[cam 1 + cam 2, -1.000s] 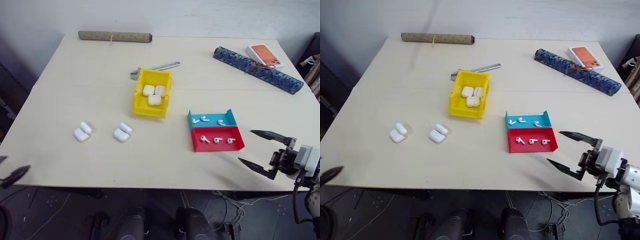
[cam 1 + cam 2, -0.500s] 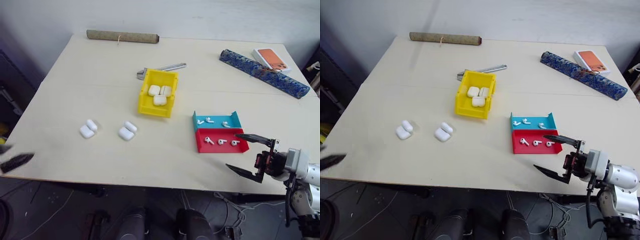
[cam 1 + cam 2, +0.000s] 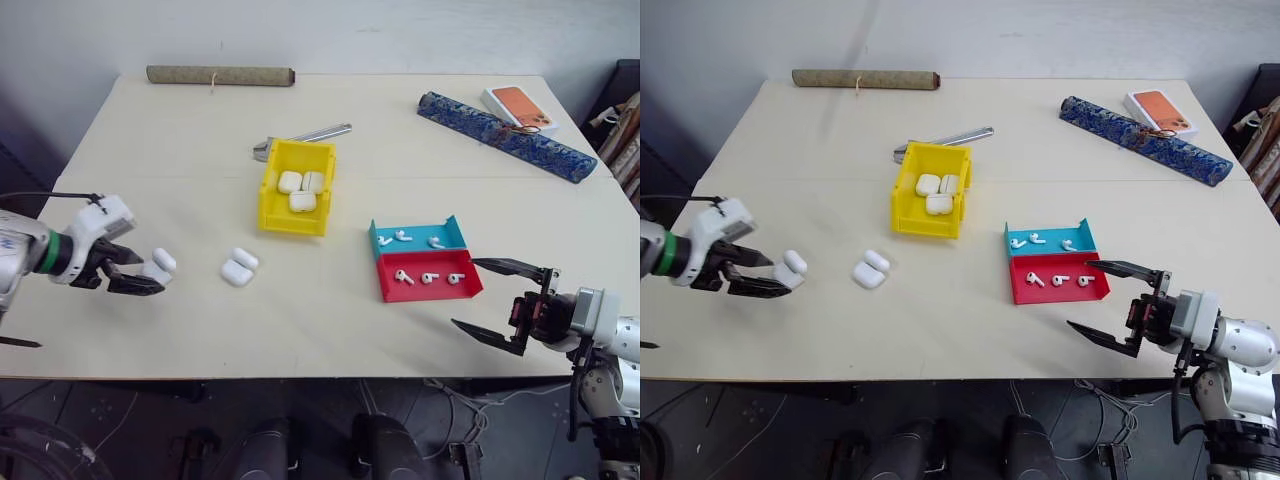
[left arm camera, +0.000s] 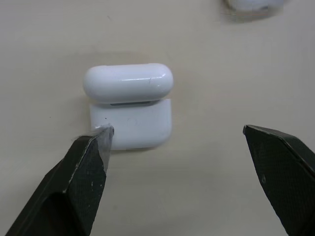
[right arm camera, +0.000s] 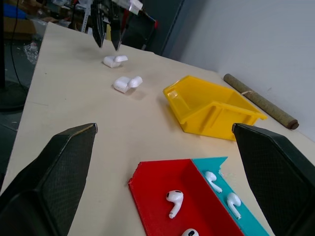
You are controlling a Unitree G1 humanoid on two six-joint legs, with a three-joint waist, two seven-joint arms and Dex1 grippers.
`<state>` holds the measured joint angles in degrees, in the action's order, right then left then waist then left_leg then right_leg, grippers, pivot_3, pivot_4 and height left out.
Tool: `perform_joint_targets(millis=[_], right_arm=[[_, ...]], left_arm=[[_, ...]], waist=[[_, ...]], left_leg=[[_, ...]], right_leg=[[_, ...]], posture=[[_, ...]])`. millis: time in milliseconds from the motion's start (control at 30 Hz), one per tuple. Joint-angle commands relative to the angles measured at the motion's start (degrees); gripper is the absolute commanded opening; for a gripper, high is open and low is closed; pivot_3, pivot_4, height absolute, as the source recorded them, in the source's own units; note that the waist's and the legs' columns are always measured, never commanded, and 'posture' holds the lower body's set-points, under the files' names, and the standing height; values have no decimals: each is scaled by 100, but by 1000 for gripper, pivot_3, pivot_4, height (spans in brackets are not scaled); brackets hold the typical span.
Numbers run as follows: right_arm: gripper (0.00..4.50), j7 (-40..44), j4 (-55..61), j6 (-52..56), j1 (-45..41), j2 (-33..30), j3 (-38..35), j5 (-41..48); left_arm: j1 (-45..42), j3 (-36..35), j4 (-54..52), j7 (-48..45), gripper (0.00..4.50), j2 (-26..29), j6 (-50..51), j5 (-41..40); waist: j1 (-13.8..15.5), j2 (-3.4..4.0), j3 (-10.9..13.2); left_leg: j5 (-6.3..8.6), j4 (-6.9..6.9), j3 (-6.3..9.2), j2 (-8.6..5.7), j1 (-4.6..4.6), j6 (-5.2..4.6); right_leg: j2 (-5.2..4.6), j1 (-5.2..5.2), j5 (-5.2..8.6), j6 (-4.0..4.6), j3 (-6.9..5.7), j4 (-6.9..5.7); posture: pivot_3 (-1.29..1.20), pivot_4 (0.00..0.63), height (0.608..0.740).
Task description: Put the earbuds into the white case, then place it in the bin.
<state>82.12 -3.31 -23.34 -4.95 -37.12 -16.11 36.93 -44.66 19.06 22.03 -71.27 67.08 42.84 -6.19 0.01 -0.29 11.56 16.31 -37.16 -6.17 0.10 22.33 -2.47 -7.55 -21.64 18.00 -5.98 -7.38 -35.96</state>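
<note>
Hovering left gripper (image 4: 174, 147) over leftmost open white case (image 4: 129, 105), jaws apart; right gripper (image 3: 508, 305) also spread, empty. Risk: off-centre finger nudges case, grasp slips.

Our left claw (image 3: 135, 272) reaches in from the left, tilted downward, its two black fingers (image 4: 86, 169) spread wide. Our right claw (image 3: 500, 300) sits low at the right, pointing leftward and roughly level, fingers likewise spread wide, holding nothing.
</note>
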Motion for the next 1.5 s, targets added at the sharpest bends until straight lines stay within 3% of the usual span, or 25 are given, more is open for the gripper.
perform_joint_targets(millis=[33,133,367,733,967,1200,1333,1500], right_arm=[[4500,-339,607,201,160,-48,-79,11],[4500,-630,1028,449,253,-102,-94,-2],[4500,-882,1464,751,421,-237,-210,24],[4500,-1020,1421,916,151,-185,8,-133],[4500,-1077,1520,1004,120,-179,14,-126],[4500,-1146,1566,1061,84,-161,49,-149],[4500,-1246,1648,1127,101,-168,59,-199],[4500,-1306,1746,1157,365,-287,-190,-200]], left_arm=[[-559,444,619,-286,4459,-178,-206,721],[-788,759,996,-266,4459,-409,-463,1253],[-918,646,1269,-119,4459,-921,-454,1606],[-811,366,984,126,4459,-1307,114,1812],[-647,385,598,88,4459,-1256,385,1926],[-523,174,514,262,2736,-1338,505,1856],[-335,-371,323,231,2737,-1191,423,1497],[330,-2404,-433,-204,2737,-1082,-205,-111]], waist=[[5,-3,0],[8,-4,0],[17,-7,-1],[105,-6,-2],[132,-6,-2],[128,-6,-2],[121,-6,-2],[101,-21,6]], left_leg=[[1,-1,1,0,0,-1],[3,-3,0,-1,0,-5],[4,-13,4,3,-2,-7],[2,-25,6,-7,-10,-15],[4,-28,6,-18,-9,-24],[4,-28,5,-17,-9,-24],[4,-28,5,-17,-9,-24],[4,-32,17,-11,7,-24]], right_leg=[[-3,1,0,0,13,1],[-7,0,0,0,32,0],[-27,4,0,0,32,-4],[-64,4,0,0,30,-11],[-76,6,0,0,27,-12],[-76,6,0,0,25,-12],[-77,6,0,0,25,-12],[-78,3,0,0,10,-13]], posture=[[0,150,740],[0,150,740],[0,150,740],[0,150,740],[0,150,740],[0,150,740],[0,150,740],[0,150,740]])
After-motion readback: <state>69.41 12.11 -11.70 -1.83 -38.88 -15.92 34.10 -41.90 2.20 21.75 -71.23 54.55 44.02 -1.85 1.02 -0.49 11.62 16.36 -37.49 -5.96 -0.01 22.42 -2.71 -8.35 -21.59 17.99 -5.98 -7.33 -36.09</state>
